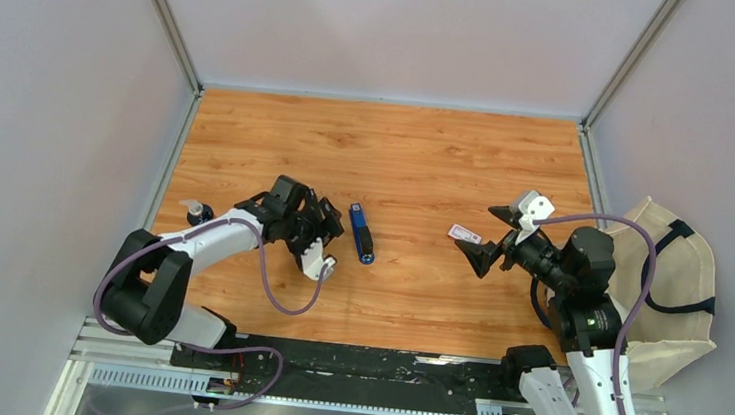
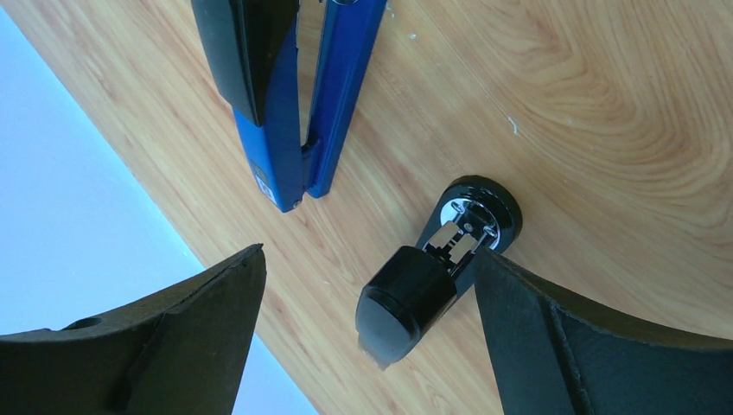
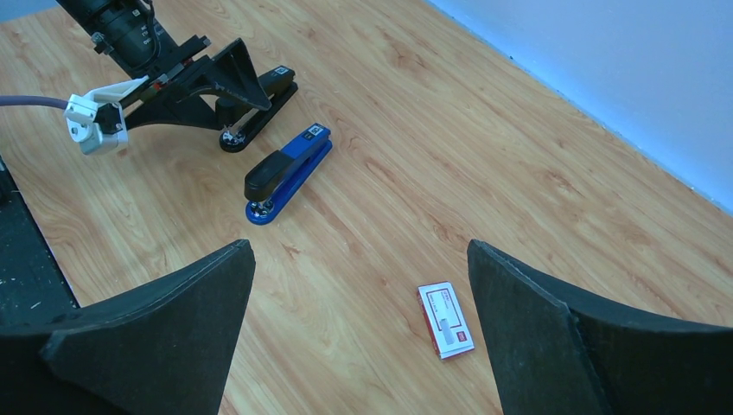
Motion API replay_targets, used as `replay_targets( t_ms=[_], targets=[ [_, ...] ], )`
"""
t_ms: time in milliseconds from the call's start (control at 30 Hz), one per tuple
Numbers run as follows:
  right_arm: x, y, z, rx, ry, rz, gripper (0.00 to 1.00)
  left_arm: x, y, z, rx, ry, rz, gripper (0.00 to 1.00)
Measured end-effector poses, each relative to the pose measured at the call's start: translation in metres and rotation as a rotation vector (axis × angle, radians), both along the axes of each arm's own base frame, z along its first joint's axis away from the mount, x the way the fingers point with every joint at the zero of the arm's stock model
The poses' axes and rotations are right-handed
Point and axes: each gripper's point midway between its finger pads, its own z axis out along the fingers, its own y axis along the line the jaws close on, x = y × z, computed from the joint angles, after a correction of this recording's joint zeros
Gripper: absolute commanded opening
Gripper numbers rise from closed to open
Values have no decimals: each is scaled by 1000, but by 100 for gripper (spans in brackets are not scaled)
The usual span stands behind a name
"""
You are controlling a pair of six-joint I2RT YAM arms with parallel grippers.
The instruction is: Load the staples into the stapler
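Nearest, a beige cloth bag (image 1: 682, 295) sits far right of the blue stapler (image 1: 361, 232), past the edge of the wooden table (image 1: 399, 150). The left gripper (image 2: 370, 251) hangs just left of the blue stapler, jaws spread wide and empty, with a black stapler (image 2: 432, 272) lying under them. Well right of the blue stapler, the right gripper (image 3: 359, 246) holds its 2 fingers wide apart, gripping nothing. The staple box (image 3: 445, 320), white with a red label, lies flat between the blue stapler and that gripper, close to its fingertips.
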Motion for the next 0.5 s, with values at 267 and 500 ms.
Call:
replay_targets(
  t_ms=[267,500],
  targets=[
    [3,-1,-3,-4,10,-7,100,3,8,20,55,-3,16,97],
    [6,-2,-10,-12,30,-17,100,20,18,32,154,0,44,91]
  ],
)
